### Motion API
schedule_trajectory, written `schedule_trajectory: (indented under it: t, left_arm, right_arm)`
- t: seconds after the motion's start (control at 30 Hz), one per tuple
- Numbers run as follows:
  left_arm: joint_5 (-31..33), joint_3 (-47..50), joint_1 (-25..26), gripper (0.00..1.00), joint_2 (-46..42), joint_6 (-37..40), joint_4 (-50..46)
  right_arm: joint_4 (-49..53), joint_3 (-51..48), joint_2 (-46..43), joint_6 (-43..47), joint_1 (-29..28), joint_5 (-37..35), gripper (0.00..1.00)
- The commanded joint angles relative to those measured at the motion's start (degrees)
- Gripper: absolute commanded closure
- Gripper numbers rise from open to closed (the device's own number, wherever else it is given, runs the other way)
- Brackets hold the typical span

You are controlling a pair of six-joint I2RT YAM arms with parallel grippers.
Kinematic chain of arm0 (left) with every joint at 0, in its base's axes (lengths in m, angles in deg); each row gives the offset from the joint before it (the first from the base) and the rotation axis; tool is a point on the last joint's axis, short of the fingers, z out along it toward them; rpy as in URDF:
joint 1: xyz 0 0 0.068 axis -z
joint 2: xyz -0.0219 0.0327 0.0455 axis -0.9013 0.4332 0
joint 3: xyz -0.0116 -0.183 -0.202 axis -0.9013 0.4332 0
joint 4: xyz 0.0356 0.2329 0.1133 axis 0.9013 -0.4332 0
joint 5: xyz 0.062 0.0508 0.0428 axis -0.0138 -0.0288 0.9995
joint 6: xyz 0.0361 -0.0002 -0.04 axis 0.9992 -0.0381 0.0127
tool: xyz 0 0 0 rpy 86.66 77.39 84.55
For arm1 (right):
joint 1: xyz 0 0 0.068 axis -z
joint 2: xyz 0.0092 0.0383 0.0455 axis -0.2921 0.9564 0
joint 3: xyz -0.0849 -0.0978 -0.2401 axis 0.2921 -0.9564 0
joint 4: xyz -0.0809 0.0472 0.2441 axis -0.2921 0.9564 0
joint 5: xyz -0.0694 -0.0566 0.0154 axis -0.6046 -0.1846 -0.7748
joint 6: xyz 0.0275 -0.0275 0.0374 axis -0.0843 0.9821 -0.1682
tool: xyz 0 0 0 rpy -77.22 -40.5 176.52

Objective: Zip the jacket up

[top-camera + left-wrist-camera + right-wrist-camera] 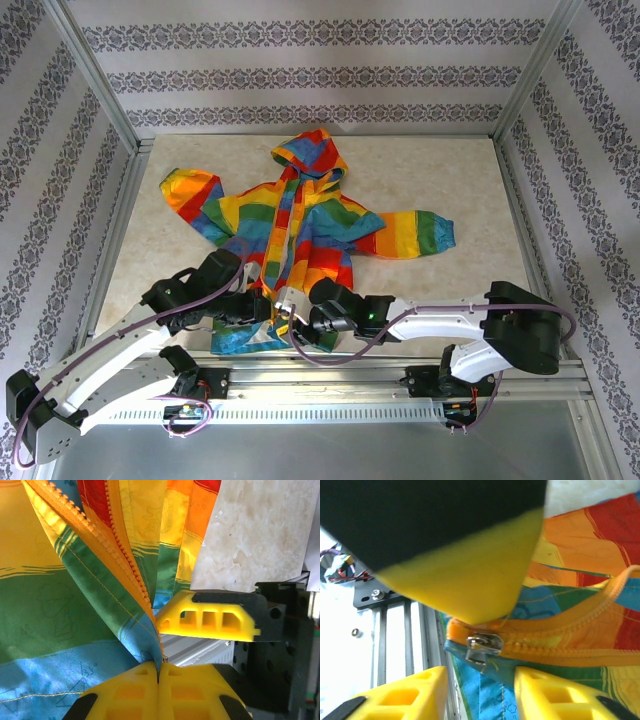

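**Hem pinched by the left, slider ahead of the open right**

The left gripper (159,669) is clenched. Its two yellow moulded plastic fingers, each with hollow pockets, press flat together on the bottom corner of the jacket (310,225). The blue hem stripe and the orange zipper tape (127,560) run down into the seam between them. From that pinch the thin woven cloth fans up and away in taut folds of green, yellow and red, crossed by pale stitching. Just beyond and to the right of the pinch lies one yellow finger of the right gripper (480,674).

The right gripper is released, its fingers spread well apart. The small silver metal zipper slider (482,644) sits just ahead of the gap between them, at the end of the toothed orange tape. Directly past the slider is a blurred yellow-and-black finger of the left gripper; whether it touches the slider cannot be told. A grooved aluminium rail (395,630) runs beside the right gripper's left finger.

From above, both grippers meet at the jacket's near hem. The rest of the jacket spreads away from them over the pale marbled table (440,180), with the hood farthest and the sleeves out to either side.
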Motion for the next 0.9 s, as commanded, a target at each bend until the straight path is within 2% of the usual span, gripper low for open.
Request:
schedule_trajectory:
  t: [0.0, 0.23, 0.43, 0.5, 0.67, 0.87]
  left_arm:
    - [-1.07, -1.64, 0.55, 1.0, -0.58, 1.11, -2.29]
    - [-1.23, -1.18, 0.55, 1.0, -0.33, 0.69, -1.18]
    - [-1.39, -1.08, 0.55, 1.0, -0.07, 0.62, -0.75]
    - [-1.35, -1.06, 0.55, 1.0, -0.17, 0.62, -0.95]
    - [-1.04, -0.91, 0.55, 1.0, -0.98, 0.68, -2.07]
    - [-0.89, -0.57, 0.55, 1.0, -2.0, 0.56, -2.27]
  right_arm:
    - [-2.36, 1.29, 0.81, 0.28, -0.55, -3.61, 0.65]
    - [-4.21, 1.62, 1.19, 0.82, -0.53, -2.85, 0.56]
    - [-4.92, 2.6, 2.32, 0.57, -0.58, -2.98, 0.56]
    - [-5.42, 2.52, 2.45, 0.41, -0.57, -3.43, 0.6]
    - [-6.72, 0.66, 1.35, -0.11, -0.56, -5.42, 0.77]
    - [-6.94, -1.17, -0.23, 0.16, -0.48, -5.73, 0.84]
